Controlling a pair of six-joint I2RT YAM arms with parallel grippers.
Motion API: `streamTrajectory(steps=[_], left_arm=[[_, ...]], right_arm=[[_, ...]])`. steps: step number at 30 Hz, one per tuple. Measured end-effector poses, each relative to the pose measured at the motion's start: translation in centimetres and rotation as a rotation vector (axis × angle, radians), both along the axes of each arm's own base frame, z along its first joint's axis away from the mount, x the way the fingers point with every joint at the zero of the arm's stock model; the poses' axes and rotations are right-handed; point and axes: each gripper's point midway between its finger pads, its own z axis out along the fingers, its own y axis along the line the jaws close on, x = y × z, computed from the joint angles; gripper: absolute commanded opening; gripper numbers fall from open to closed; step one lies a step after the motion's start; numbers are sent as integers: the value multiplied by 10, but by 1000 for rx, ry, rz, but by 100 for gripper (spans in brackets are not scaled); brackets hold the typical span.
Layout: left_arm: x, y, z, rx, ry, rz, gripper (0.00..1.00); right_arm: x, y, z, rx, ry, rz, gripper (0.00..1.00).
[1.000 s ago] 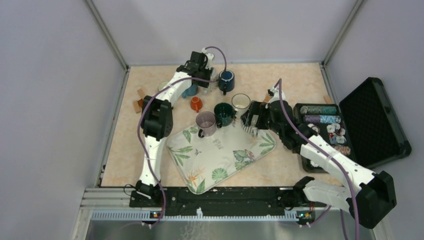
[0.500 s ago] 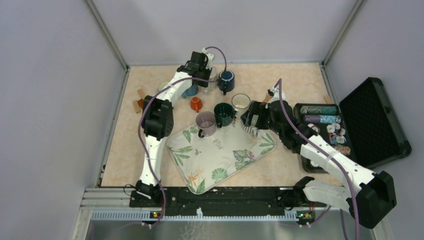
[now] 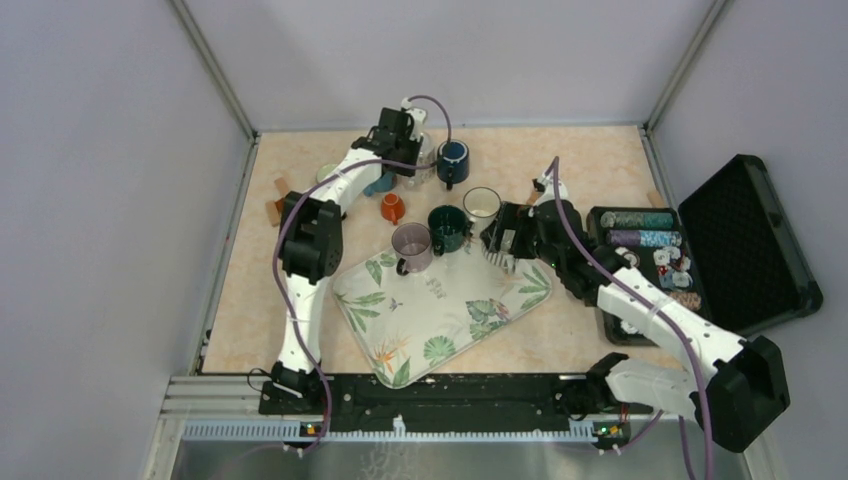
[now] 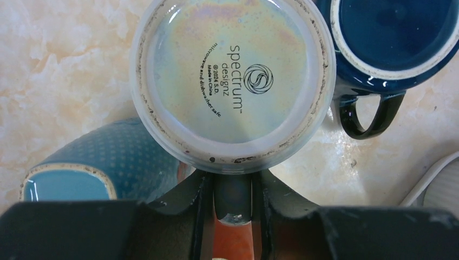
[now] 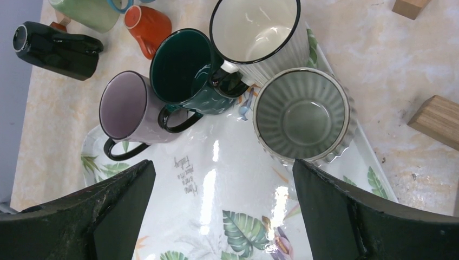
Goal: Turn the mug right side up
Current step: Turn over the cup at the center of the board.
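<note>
Our left hand [image 4: 231,187] is narrowed on the handle of the iridescent mug [image 4: 230,81], one finger on each side of it. The mug stands upside down at the far side of the surface [image 4: 65,65], its shiny base with the printed maker's mark facing up at the wrist camera. Just beside it on one side stands a navy mug [image 4: 389,38], upside down with its dark handle turned toward us. On the other side a teal mug [image 4: 103,162] lies tipped over.

Our right hand [image 5: 222,168] hangs wide open and holding nothing over the leaf-patterned tray [image 5: 216,216]. Ahead of it we see a grey ribbed cup [image 5: 300,116] at the tray's edge, with a white cup [image 5: 254,32], a dark green mug [image 5: 181,65] and a lilac mug [image 5: 124,105] close together, all mouths up.
</note>
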Motion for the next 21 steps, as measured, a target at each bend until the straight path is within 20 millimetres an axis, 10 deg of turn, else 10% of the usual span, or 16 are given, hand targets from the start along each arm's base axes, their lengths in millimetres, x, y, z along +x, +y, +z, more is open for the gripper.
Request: streamTrajectory(steps=[11, 21], left_arm=[[-7, 2, 24, -20, -38, 1, 0], [-15, -8, 105, -145, -150, -7, 0]], right_arm=[[12, 6, 8, 30, -7, 14, 99], [33, 16, 28, 111, -37, 47, 99]])
